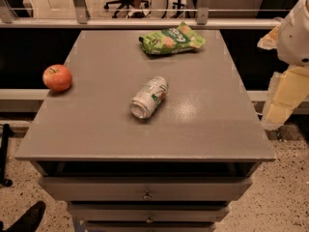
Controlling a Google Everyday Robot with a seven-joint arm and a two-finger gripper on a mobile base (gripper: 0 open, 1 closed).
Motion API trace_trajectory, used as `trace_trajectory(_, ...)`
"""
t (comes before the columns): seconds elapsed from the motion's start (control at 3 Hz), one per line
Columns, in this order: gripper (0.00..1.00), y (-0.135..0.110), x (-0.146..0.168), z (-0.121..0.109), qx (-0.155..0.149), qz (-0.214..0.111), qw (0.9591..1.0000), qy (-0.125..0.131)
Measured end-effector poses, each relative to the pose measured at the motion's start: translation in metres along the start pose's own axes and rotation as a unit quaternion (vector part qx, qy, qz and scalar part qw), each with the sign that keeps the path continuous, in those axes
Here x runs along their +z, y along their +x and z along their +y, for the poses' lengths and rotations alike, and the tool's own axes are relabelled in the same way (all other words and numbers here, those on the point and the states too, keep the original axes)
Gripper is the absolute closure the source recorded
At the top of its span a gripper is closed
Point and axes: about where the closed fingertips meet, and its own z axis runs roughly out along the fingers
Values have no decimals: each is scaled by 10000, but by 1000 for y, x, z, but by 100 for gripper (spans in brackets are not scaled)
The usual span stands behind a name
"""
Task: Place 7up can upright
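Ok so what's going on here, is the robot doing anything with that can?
Nothing is being handled right now. The 7up can lies on its side near the middle of the grey table, not yet upright. The gripper hangs beyond the table's right edge, well apart from the can. A red apple sits at the left edge and a green snack bag at the far side.

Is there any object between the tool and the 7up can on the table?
Nothing visible. The tool hangs beyond the right edge of the table; no object lies between it and the 7up can, which lies on its side near the middle. The apple sits at the left edge, the green snack bag at the far edge.
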Motion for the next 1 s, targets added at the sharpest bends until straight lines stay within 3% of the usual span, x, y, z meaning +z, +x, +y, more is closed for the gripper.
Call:
trace_trajectory(0.33, 0, 0, 0, 0, 4, -2, 10000, 2)
trace_trajectory(0.67, 0, -28, 38, -36, 368, -171, 9992, 37)
trace_trajectory(1.0, 0, -64, 82, -81, 1236, -375, 9916, -116)
